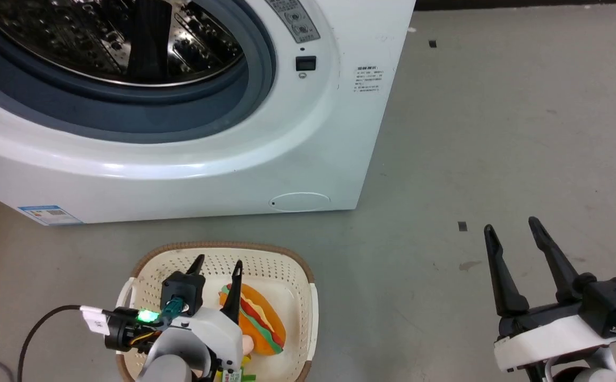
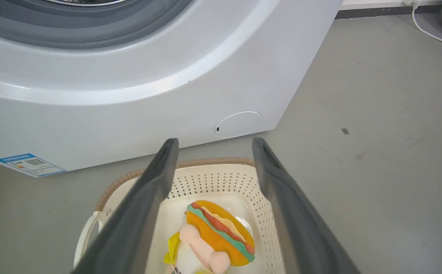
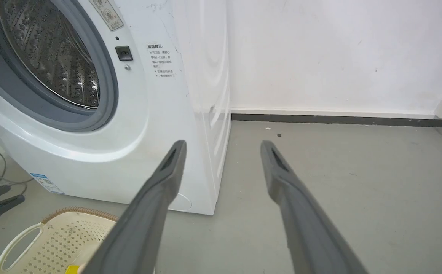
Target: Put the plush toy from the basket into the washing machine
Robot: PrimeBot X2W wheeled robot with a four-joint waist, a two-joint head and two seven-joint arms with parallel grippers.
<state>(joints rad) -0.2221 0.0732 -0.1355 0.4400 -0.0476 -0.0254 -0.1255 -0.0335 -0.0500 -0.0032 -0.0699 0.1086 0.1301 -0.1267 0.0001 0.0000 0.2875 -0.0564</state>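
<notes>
Orange bun, red, green and yellow layers, pale pink bits: the small soft hot dog plush toy [image 1: 259, 321] is lying on its side in the cream oval perforated plastic basket [image 1: 265, 265] with the brown woven-look rim, toward the basket's right half in the head view. The basket sits on the grey concrete floor [image 1: 499, 132] just in front of the big white front-loading washing machine [image 1: 180, 170], with a strip of floor between them. The machine's round opening is uncovered, so you can see the grey rubber gasket [image 1: 127, 114] and the shiny perforated steel drum [image 1: 101, 42].

Left tool [image 1: 219, 261] hangs over the basket with its 2 dark fingers [image 2: 148, 198] spread. In the left wrist view the toy sits between and below them, clear of both. In the head view 1 finger overlaps the toy's edge, and I can't tell if it touches. Right tool [image 1: 511, 224] is well off to the right over bare floor, its 2 fingers spread too, pinching nothing.
</notes>
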